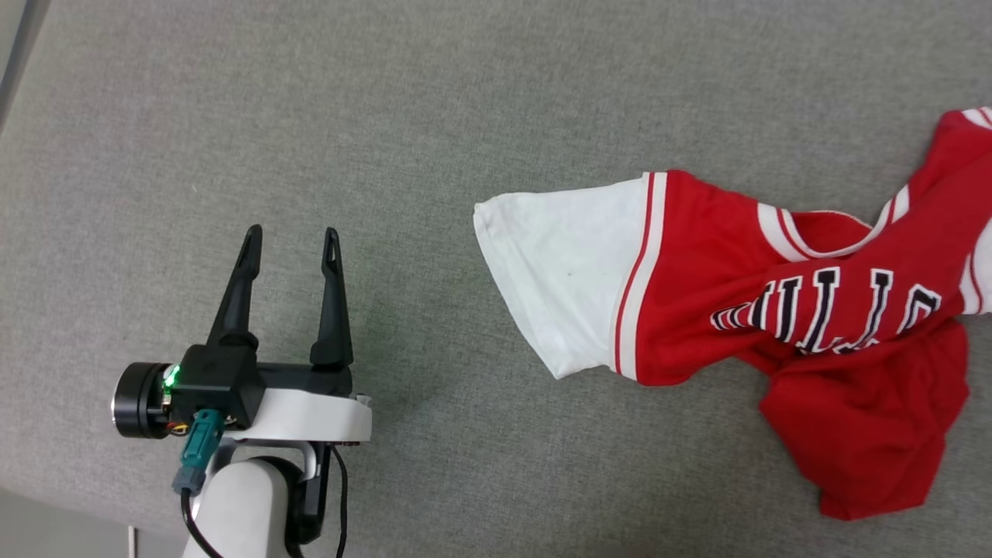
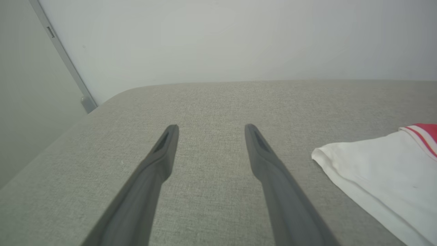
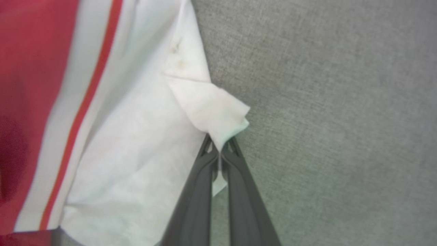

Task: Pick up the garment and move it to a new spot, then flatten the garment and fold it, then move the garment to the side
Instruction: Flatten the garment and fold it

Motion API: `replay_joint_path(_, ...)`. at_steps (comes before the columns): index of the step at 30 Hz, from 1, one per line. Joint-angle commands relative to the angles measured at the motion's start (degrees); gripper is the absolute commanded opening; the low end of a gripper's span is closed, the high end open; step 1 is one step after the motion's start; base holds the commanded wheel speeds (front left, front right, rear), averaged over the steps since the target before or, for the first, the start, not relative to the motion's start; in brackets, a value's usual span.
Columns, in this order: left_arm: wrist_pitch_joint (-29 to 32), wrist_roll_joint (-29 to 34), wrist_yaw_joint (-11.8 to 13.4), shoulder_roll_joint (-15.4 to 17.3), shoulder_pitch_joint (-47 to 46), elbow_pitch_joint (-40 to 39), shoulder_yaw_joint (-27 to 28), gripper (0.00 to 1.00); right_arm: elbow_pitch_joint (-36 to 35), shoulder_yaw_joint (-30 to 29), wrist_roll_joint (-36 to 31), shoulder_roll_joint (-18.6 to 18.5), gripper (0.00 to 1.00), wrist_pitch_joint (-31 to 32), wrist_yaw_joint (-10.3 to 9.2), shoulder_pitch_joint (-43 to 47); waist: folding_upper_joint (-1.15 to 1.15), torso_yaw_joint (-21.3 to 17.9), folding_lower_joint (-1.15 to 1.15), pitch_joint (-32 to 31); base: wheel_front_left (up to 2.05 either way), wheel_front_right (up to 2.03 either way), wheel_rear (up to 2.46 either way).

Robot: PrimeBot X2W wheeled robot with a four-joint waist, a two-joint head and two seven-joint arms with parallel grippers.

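Head view: the garment (image 1: 697,287) lies crumpled at the right of the grey fabric surface (image 1: 387,116). The left pincer (image 1: 293,230) stands well apart from it, fingers wide, holding nothing. Left wrist view: that pincer gapes over bare fabric, with a white sleeve off to one side. Right wrist view: the right pincer (image 3: 220,145) is clamped tight on a white sleeve edge. Judgement: the pick-up is in hand. The next move calls for lifting and carrying the garment without the thin pinch slipping.
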Motion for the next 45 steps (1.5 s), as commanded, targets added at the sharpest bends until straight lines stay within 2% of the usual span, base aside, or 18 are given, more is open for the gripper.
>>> replay_joint_path(1, -0.1, 0.4, -0.3, 0.4, 0.7, 0.2, 0.3, 1.0, -0.2, 0.4, -0.4, 1.0, 0.0, -1.9, -0.04, 1.7, 0.0, -1.2, 0.01, -2.1, 0.0, 0.0, 0.0)
replay_joint_path(9, -0.1, 0.3, -2.5, 3.1, 1.0, 2.3, 2.4, 1.0, -5.3, -0.6, -0.9, 1.8, 0.0, -14.7, -0.04, 7.9, 0.0, -5.0, 0.01, -10.2, 0.0, 0.0, 0.0)
replay_joint_path(15, -0.1, -1.1, -6.2, 6.5, -1.1, 5.9, 2.9, 1.0, -9.6, -3.5, -1.2, 4.2, 0.0, -20.4, -0.05, 15.9, 0.0, -7.7, 0.01, -14.9, 0.0, 0.0, 0.0)
replay_joint_path(18, 2.9, -2.8, -8.3, 8.9, -3.9, 7.4, 2.1, 1.0, -12.1, -5.1, -2.1, 5.9, 0.0, -21.6, -0.05, 21.2, 0.0, -8.8, 0.01, -16.4, 0.0, 0.0, 0.0)
replay_joint_path(24, 16.0, -9.5, -10.1, 14.8, -10.4, 8.9, -2.4, 1.0, -16.2, -8.7, -4.4, 9.7, 0.0, -21.6, -0.05, 30.4, 0.0, -10.8, 0.01, -17.7, 0.0, 0.0, 0.0)
replay_joint_path(25, 16.0, -9.5, -10.1, 14.8, -10.4, 8.9, -2.4, 1.0, -16.2, -8.7, -4.4, 9.7, 0.0, -21.6, -0.05, 30.4, 0.0, -10.8, 0.01, -17.7, 0.0, 0.0, 0.0)
replay_joint_path(33, 39.3, -25.4, -10.2, 23.8, -18.5, 9.7, -13.7, 1.0, -18.8, -9.6, -6.6, 12.9, 0.0, -21.3, -0.05, 34.2, 0.0, -13.6, 0.01, -17.2, 0.0, 0.0, 0.0)
replay_joint_path(40, 53.7, -34.6, -10.2, 27.1, -24.6, 13.1, -22.0, 1.0, -19.4, -9.0, -7.2, 13.3, 0.0, -21.1, -0.05, 32.6, 0.0, -15.5, 0.01, -15.2, 0.0, 0.0, 0.0)
replay_joint_path(45, 58.4, -37.0, -10.2, 28.1, -29.1, 16.9, -27.1, 1.0, -19.5, -7.8, -7.2, 13.2, 0.0, -21.4, -0.05, 30.5, 0.0, -17.1, 0.01, -12.7, 0.0, 0.0, 0.0)
